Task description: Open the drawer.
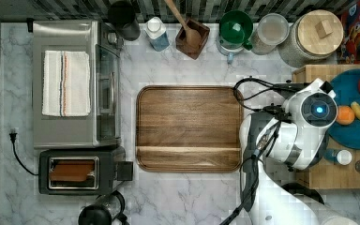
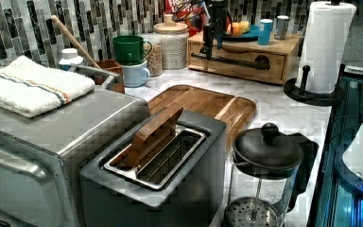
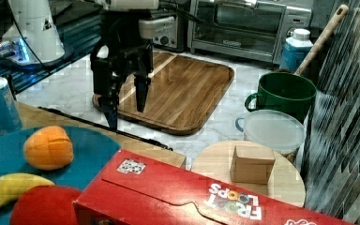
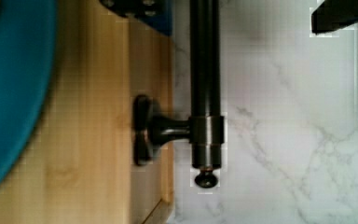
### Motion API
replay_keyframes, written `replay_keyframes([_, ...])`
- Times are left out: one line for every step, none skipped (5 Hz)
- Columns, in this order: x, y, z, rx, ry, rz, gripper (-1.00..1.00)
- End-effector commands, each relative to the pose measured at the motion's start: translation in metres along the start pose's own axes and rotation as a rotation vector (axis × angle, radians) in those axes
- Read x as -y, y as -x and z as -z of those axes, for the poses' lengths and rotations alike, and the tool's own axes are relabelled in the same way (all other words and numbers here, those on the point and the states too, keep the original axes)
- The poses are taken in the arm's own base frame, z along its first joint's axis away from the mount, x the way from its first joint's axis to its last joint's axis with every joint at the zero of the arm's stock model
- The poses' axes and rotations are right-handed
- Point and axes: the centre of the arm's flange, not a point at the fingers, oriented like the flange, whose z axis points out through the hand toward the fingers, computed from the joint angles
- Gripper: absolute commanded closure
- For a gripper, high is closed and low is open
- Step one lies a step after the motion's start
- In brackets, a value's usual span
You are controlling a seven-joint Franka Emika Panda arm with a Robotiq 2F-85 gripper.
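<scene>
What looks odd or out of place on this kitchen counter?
The toaster holds a wooden block tilted in its slot instead of bread. Nothing looks spilled or broken. The gripper hangs open above the drawer's handle.

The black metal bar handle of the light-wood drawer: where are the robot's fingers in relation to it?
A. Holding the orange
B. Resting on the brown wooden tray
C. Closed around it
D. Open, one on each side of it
D: in the right view the open fingers straddle the black metal bar handle of the light-wood drawer; the wrist view shows the bar between them.
</scene>
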Motion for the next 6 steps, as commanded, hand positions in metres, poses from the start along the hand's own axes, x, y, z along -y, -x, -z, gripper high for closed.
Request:
replay_keyframes([0.031, -0.008, -0.013, 0.042, 0.026, -0.025, -1.0])
replay_keyframes([0.041, -0.013, -0.009, 0.091, -0.011, 0.003, -1.0])
replay_keyframes([0.065, -0.017, 0.0, 0.098, -0.024, -0.016, -1.0])
replay_keyframes([0.093, -0.033, -0.006, 0.112, -0.072, 0.022, -1.0])
replay_keyframes([0.128, -0.037, -0.018, 0.042, -0.053, 0.032, -1.0])
replay_keyframes([0.17, -0.041, -0.019, 0.048, -0.068, 0.004, -1.0])
